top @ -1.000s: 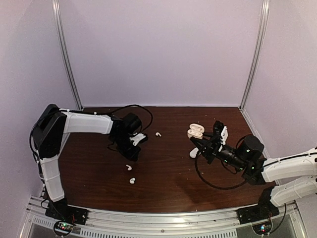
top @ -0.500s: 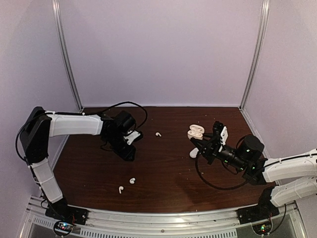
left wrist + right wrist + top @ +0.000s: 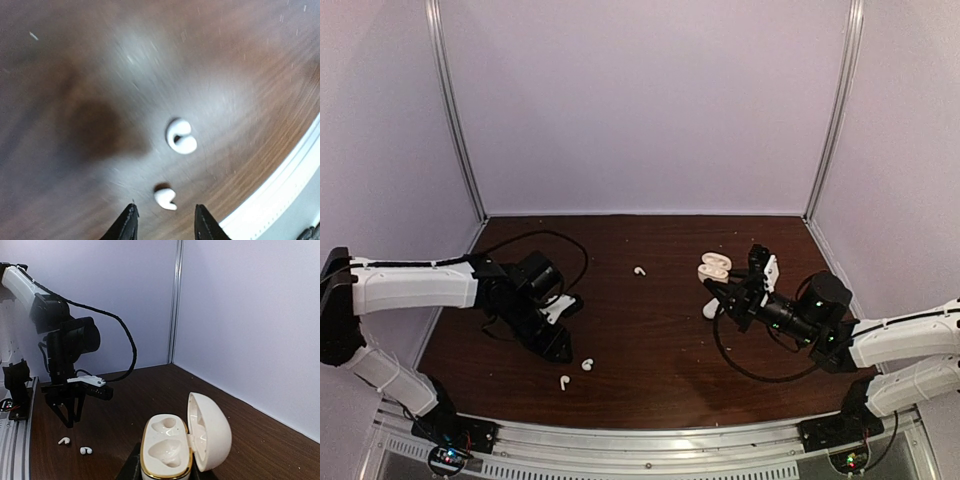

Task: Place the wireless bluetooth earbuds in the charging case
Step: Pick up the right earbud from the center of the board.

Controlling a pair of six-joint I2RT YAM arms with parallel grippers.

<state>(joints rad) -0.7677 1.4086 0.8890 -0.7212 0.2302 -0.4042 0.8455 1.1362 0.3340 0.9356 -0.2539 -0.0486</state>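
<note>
Two of the tiny glossy white plastic earbuds are found close together on the dark brown wooden table [image 3: 650,340], by its near edge and left of centre. The nearest earbud [image 3: 165,198] is laid with its long axis running near to far. Its rounded head is turned to the far side and its short stem is pointed at the near edge. The second earbud [image 3: 181,136], just to the right and slightly farther, is seen curled, with its long axis roughly left to right. Which end is its stem is lost in blur. A third earbud [image 3: 639,270] is set well apart at the far middle, too small for its direction to be read.

The left gripper [image 3: 167,227] is poised just beside the nearest earbud, which shows just beyond the clear gap between the parted black fingertips. Nothing is held between them.

At the right, the white pebble-shaped charging case [image 3: 172,450] with a gold rim is kept off the table, clamped from below in the right gripper [image 3: 717,287]. Its lid is swung open toward the far side and its two moulded wells are exposed. A small white rounded piece [image 3: 710,310] is seen on the table just below; what it is cannot be told.

Since half a second ago the left arm has been swung to the near left, toward the pair. A second ago the nearest earbud was lying farther from the edge. The other earbuds, the case and the right arm are unchanged.
</note>
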